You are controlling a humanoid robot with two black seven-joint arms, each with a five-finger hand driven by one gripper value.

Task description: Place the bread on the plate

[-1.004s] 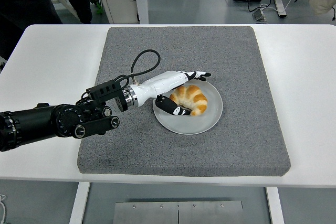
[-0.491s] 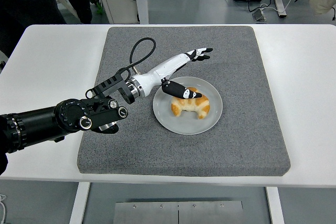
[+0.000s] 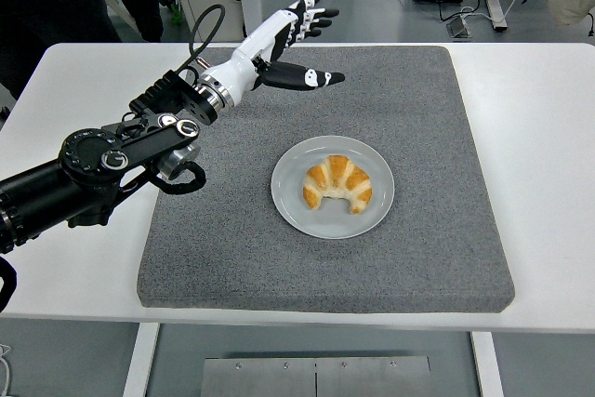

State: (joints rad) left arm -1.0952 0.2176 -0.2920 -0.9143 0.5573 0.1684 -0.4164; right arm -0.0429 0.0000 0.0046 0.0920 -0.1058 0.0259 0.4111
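Table point(image 3: 539, 137): white, spanning the view, carrying everything below.
Mat point(image 3: 437, 230): grey, square, centred on the table.
Left arm point(image 3: 102, 169): black, enters from 9 o'clock and slants up toward 12 o'clock over the mat's far-left corner.
Plate point(image 3: 293, 206): light grey, round, at the mat's centre.
Left hand point(image 3: 288, 39): white with black tips, raised at 11 o'clock from the plate, well apart from it, fingers spread wide, holding nothing.
Bread point(image 3: 337, 183): golden croissant lying on the plate, its tips pointing to 6 o'clock.
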